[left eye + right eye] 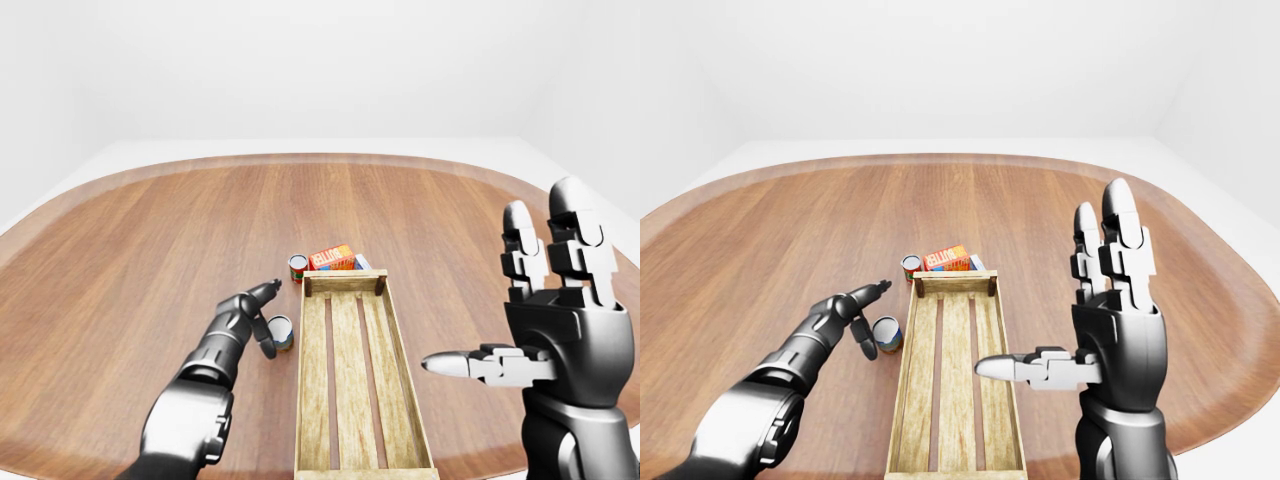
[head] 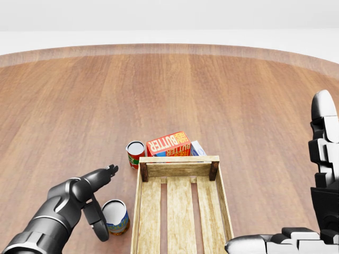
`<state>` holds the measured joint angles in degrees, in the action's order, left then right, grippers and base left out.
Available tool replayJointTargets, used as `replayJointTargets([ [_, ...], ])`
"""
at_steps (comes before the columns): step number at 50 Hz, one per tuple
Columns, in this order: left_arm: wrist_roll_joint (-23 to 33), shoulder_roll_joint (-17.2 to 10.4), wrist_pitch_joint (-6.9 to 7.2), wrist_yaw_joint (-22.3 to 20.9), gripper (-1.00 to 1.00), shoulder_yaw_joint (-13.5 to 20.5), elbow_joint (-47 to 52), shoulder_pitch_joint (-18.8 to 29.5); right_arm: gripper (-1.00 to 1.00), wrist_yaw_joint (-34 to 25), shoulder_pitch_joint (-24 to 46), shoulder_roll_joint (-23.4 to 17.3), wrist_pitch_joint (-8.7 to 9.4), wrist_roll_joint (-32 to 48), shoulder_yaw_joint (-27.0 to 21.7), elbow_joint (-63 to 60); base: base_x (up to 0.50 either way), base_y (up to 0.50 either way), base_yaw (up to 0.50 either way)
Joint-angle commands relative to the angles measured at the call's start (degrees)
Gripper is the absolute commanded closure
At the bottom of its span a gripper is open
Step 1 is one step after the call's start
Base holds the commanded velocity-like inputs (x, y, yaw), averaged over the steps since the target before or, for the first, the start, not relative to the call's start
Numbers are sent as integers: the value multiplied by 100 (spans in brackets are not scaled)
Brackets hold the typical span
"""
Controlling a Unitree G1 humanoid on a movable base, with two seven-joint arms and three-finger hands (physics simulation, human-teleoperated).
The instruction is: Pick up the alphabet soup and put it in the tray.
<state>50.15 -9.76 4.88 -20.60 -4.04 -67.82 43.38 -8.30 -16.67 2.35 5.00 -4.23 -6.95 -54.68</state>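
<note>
A can with a blue and orange label [image 2: 116, 217], apparently the alphabet soup, stands upright on the wooden table just left of the wooden tray [image 2: 180, 170]. The tray is long, slatted and empty. My left hand [image 2: 106, 203] is open. Its fingers point past the can's left side and its thumb curls down beside the can; I cannot tell whether it touches. My right hand [image 1: 1055, 290] is open and empty, raised upright to the right of the tray, palm facing left.
A red can [image 2: 135, 153] stands at the tray's upper left corner. An orange butter box [image 2: 168, 144] and a white-blue carton [image 2: 197, 148] lie against the tray's top end. The round table's edge [image 1: 300, 160] curves across the top.
</note>
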Motion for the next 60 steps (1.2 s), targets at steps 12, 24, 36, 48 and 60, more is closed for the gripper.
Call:
replayJointTargets([
  [12,76,-43,-12,55,-100,-16,-97,42,-98,72,65,-27,0,144,67,78,0,0,0],
  [24,214,46,-58,361,-100,-70,-399,64,-98,30,10,-23,0,155,31,39,0,0,0],
  [36,142,139,12,505,-100,-1,-748,159,-98,2,-1,4,0,109,20,45,0,0,0],
  [48,28,185,12,554,-100,70,-832,200,-98,7,-17,-17,0,118,100,38,0,0,0],
  [60,-45,208,12,570,-100,84,-868,277,-98,2,-28,-20,0,94,85,-9,0,0,0],
])
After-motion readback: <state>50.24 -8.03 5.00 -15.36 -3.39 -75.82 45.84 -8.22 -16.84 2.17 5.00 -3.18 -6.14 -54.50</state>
